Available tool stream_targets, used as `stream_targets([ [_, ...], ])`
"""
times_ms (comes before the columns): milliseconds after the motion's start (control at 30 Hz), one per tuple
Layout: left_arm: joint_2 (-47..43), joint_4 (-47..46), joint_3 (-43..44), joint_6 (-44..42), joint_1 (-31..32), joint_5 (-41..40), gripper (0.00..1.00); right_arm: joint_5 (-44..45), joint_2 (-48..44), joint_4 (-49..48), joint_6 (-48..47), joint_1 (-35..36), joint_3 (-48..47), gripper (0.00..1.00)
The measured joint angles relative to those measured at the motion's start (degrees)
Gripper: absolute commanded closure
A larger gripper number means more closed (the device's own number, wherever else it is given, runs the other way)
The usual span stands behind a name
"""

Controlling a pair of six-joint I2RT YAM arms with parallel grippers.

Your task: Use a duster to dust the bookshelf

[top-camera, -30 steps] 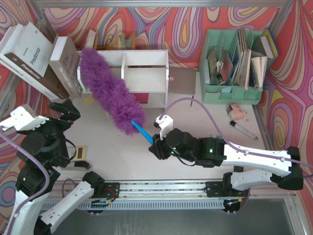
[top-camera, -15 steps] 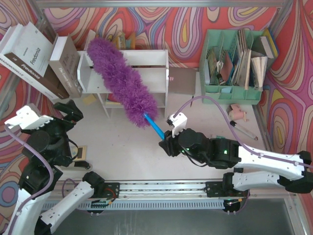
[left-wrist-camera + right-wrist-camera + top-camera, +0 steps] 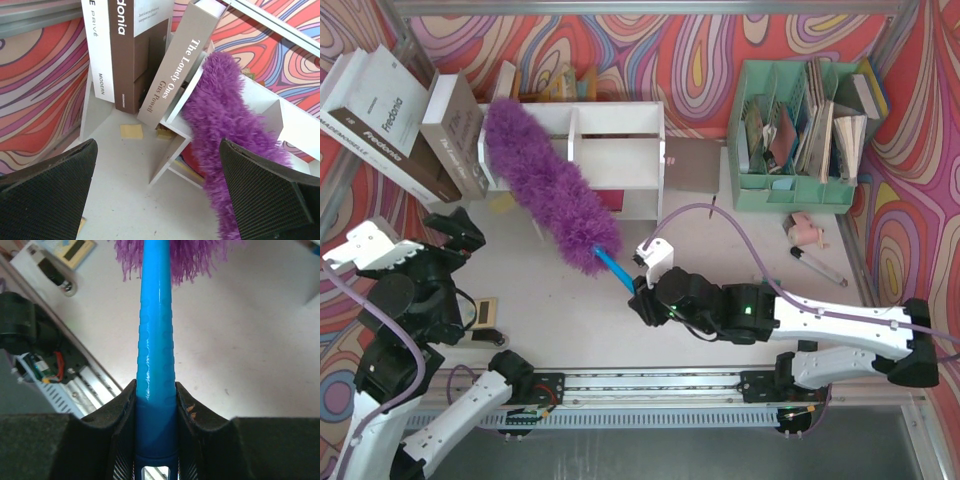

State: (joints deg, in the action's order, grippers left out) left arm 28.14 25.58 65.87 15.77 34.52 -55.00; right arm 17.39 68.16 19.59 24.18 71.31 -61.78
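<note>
The duster has a long fluffy purple head point(image 3: 545, 190) lying slantwise across the left half of the white bookshelf point(image 3: 620, 150), its tip near the shelf's top left corner. My right gripper point(image 3: 640, 290) is shut on the duster's blue handle point(image 3: 156, 340), with both jaws pressed against it in the right wrist view. My left gripper point(image 3: 157, 200) stands wide open at the left, above the table, with nothing between its fingers. It faces the shelf's left side panel point(image 3: 172, 155) and the purple head point(image 3: 220, 110).
Leaning books point(image 3: 390, 110) rest against the shelf's left end. A mint-green file organizer point(image 3: 800, 140) with papers stands at the back right. A marker point(image 3: 817, 265) and a pink item point(image 3: 805, 230) lie in front of it. A small device point(image 3: 480, 312) lies near the left arm.
Half a second ago the duster head lay further right over the shelf's middle; it has swept back left, and the right gripper has moved left with the handle. The left gripper stays open.
</note>
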Motion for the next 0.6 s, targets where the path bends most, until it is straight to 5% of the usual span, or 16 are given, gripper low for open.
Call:
stream_targets([
  [267, -0.37, -0.04, 0.00, -1.14, 0.00, -0.42, 0.01, 9.55, -5.70, 8.83, 0.00, 0.26, -0.24, 1.00],
  [600, -0.33, -0.04, 0.00, -1.20, 0.00, -0.42, 0.02, 6.16, -2.01, 5.40, -1.22, 0.42, -0.42, 1.00],
])
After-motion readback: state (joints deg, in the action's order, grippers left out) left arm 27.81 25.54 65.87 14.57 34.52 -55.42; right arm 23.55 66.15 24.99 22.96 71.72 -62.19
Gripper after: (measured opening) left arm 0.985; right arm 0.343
